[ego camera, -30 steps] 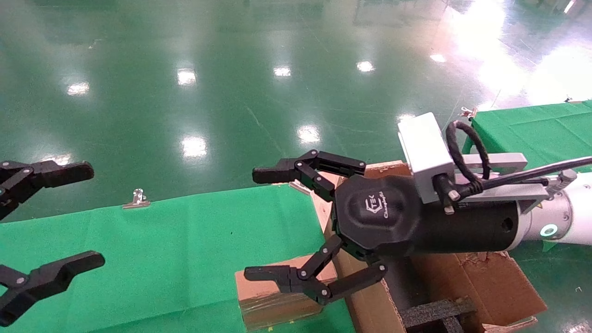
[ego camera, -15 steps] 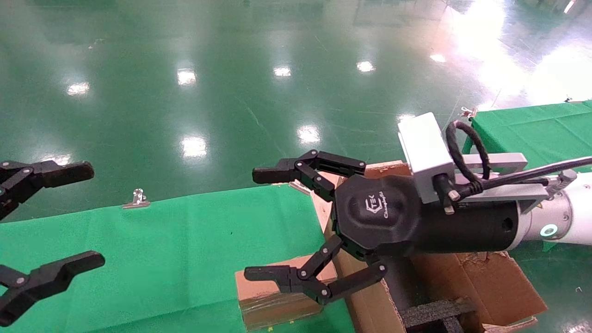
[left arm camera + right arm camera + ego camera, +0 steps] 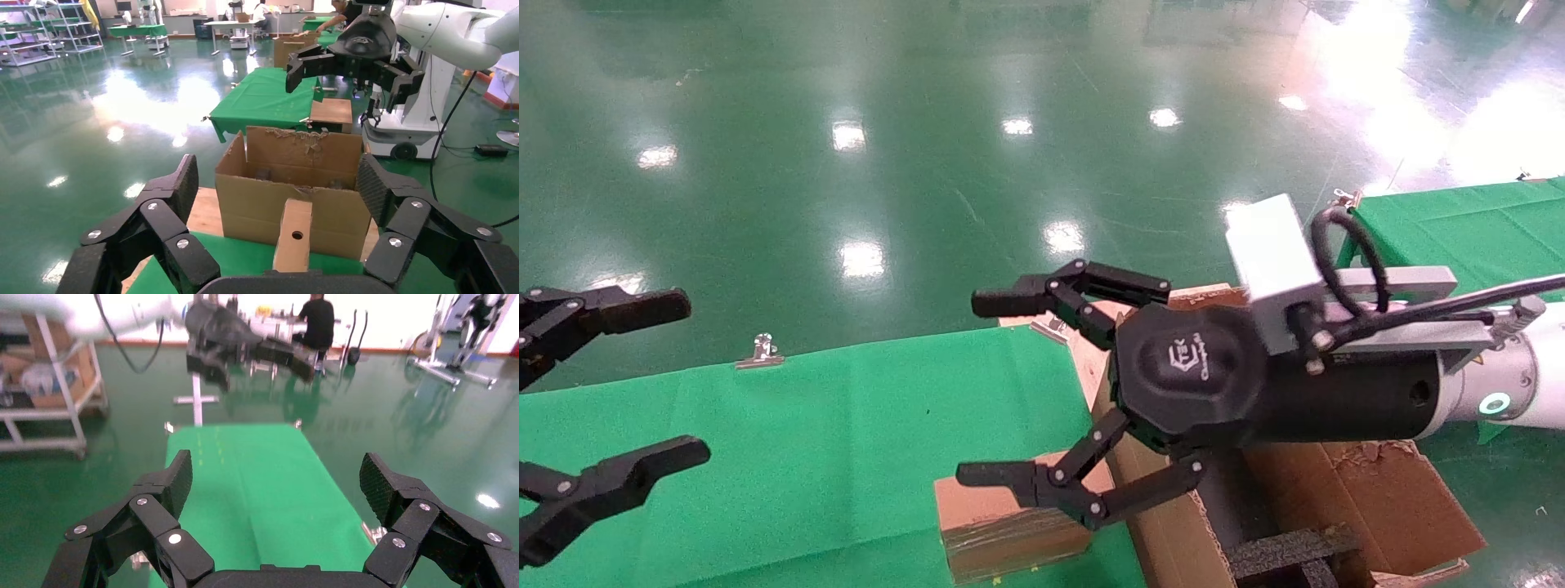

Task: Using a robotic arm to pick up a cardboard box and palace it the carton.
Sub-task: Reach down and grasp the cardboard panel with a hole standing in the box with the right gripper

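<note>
Hovering at centre frame in the head view, the right end effector (image 3: 1021, 388) has its black fingers spread wide and grips nothing, with the robotic arm (image 3: 1532, 384) reaching in from the right edge. Below it, at lower centre, the cardboard box (image 3: 997, 523) sits on the green worktop (image 3: 805, 425), right beside the near wall of the carton (image 3: 1369, 498) — touching or a hair apart, I cannot tell. The lower finger crosses in front of the box's top face here, but it looks to be above it rather than on it. Over at the left edge, the left end effector (image 3: 609, 384) hangs spread too, empty and idle; its wrist view shows the box (image 3: 294, 236) end-on, a narrow face with a small round hole, and the carton (image 3: 294, 184) with ragged flaps just behind. Now, handling: the box looks small, stiff and probably light, closed up and banded in shiny clear tape, so those taped sides may be slick under the pads. My call is to take it across the two long side faces, on bare cardboard above the tape band if there is room, squeezing gently enough not to dent the walls. The carton's wall crowds one side, so finger clearance there looks tight.
</note>
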Robot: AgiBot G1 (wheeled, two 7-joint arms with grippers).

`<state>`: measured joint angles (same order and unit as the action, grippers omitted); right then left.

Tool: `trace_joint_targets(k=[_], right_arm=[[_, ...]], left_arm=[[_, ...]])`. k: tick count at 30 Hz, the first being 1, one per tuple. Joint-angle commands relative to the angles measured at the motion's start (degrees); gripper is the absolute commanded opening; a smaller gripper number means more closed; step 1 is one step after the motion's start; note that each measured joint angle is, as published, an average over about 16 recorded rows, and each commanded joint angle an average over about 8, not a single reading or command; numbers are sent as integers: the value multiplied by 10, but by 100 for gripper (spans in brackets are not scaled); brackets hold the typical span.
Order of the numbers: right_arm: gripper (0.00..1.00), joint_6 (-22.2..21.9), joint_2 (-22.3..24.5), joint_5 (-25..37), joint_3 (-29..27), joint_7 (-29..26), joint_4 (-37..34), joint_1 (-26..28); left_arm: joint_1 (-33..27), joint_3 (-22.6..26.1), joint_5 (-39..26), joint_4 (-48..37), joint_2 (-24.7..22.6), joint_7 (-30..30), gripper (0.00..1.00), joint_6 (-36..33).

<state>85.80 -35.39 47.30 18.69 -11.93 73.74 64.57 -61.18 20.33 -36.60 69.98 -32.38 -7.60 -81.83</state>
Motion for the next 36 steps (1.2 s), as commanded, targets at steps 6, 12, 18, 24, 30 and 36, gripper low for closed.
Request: trace_joint_targets(k=[6, 12, 18, 24, 30, 36], right_arm=[[100, 11, -17, 109, 52, -23, -4, 60], [100, 30, -55, 219, 111, -39, -23, 121], [100, 37, -89, 296, 163, -43, -30, 157], [100, 36, -113, 358, 206, -52, -17, 185], [100, 36, -134, 416, 247, -60, 3, 207], [100, 35, -150, 465, 286, -62, 12, 228]], left_arm=[[0, 0, 0, 0, 0, 0, 0, 0], [0, 0, 0, 0, 0, 0, 0, 0], [0, 0, 0, 0, 0, 0, 0, 0], [0, 0, 0, 0, 0, 0, 0, 0], [0, 0, 0, 0, 0, 0, 0, 0], [0, 0, 0, 0, 0, 0, 0, 0]])
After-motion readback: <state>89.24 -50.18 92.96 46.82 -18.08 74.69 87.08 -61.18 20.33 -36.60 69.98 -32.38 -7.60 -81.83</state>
